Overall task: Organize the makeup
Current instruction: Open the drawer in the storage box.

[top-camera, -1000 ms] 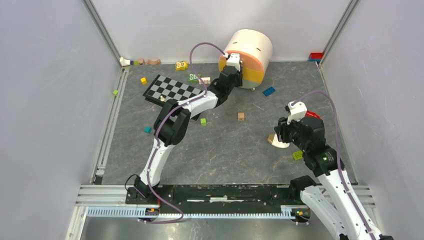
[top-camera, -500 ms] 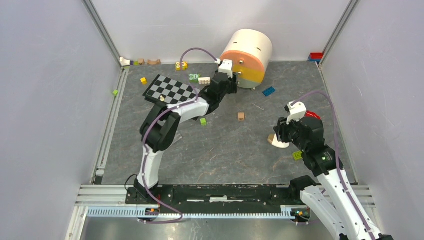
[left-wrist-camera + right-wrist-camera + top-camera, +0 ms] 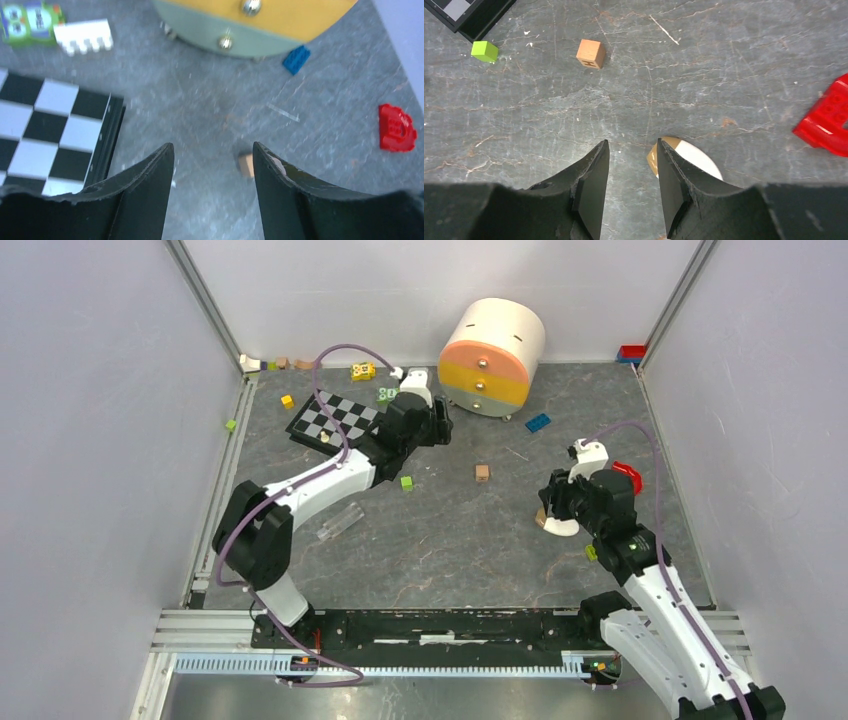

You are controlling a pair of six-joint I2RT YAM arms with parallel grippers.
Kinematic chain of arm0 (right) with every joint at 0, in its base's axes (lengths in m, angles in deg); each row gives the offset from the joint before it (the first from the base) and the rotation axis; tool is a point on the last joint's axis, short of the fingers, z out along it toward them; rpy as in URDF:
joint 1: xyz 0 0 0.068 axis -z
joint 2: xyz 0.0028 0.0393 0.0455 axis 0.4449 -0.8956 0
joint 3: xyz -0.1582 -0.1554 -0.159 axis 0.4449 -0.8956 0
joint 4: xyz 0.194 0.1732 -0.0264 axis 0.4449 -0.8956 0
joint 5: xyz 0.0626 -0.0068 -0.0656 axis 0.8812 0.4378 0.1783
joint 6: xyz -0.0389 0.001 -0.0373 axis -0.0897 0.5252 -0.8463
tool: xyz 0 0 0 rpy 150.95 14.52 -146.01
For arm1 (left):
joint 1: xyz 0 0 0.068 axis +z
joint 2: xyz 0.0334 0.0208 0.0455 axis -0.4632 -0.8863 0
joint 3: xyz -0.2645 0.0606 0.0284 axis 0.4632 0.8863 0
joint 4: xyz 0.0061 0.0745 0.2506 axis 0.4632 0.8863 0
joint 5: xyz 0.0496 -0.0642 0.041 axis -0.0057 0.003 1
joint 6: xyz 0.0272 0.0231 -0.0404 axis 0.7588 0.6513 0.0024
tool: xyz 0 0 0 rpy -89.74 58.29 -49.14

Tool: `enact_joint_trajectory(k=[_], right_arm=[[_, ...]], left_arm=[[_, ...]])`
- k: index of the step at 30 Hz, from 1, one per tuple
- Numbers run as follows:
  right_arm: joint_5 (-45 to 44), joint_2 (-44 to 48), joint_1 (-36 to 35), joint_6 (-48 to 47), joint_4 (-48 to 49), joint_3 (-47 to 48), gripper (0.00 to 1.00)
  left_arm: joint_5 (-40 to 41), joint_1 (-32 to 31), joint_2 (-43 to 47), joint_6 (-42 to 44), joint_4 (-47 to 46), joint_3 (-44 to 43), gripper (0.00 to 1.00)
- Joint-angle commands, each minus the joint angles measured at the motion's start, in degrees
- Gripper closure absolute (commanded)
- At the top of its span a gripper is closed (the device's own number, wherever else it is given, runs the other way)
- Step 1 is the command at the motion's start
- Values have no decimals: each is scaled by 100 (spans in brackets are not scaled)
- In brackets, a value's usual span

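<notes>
A clear tube (image 3: 340, 521) lies on the grey floor, near my left arm's elbow. A white rounded makeup piece with a tan end (image 3: 560, 525) (image 3: 691, 157) rests on the floor at the right. My right gripper (image 3: 547, 510) (image 3: 631, 142) stands open just left of it; the piece lies below the right finger and part of its tan end shows between the fingers. My left gripper (image 3: 440, 428) (image 3: 212, 147) is open and empty above the floor, in front of the round drawer unit (image 3: 495, 350) (image 3: 250, 25). No other makeup shows.
A chessboard (image 3: 335, 418) (image 3: 45, 130) lies left of the left gripper. Loose toy pieces are scattered about: a tan cube (image 3: 482, 472) (image 3: 590, 53), a green cube (image 3: 407, 482) (image 3: 484, 51), a blue brick (image 3: 538, 422) (image 3: 296, 59), a red brick (image 3: 627, 475) (image 3: 826, 125). Walls enclose three sides.
My left arm has drawn back from the drawer unit toward the left and its gripper has opened wider. The clear tube now shows on the floor. The right gripper has barely shifted.
</notes>
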Motion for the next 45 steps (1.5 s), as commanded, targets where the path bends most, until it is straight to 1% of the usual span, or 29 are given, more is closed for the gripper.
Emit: enact_joint_trajectory(k=[1,5,7,10,13,17,20,21,28,31,36,39,45], right_arm=[[260,-143,14,515,729,-101,53],[334,-82,14,729,790,-120,52],[344,29,14,811,764,-194,51],[313,252,14,837,608,-240,51],[210,451,14,825,424,-247,51],[186,607,14,791,231,-234,51],[186,687,14,785,137,-259,51],[186,717,14,775,119,-266,51],[186,732,16,636,27,-209,51],[229,708,15,581,0,-163,51],[206,721,13,516,-67,-136,51],[177,727,18,477,-100,-145,51],[168,747,14,454,-142,-155,51]], left_arm=[[-333,61,418,-549,638,571,34],[-707,175,408,-729,-125,1119,33],[-966,228,219,-819,-532,1162,33],[-1254,338,-259,-1175,-982,944,33],[-1534,456,-828,-1617,-1637,642,35],[-1553,468,-1586,-2070,-2416,161,36],[-1428,465,-2080,-2346,-2975,-121,36],[-1247,470,-2259,-2408,-3066,-275,36],[-850,469,-3139,-2553,-3010,-1228,35],[-705,479,-3377,-2549,-3021,-1453,35],[-731,495,-3673,-2638,-3077,-1762,35],[-761,497,-3823,-2718,-3065,-1953,37],[-889,497,-4090,-2892,-3013,-2329,44]])
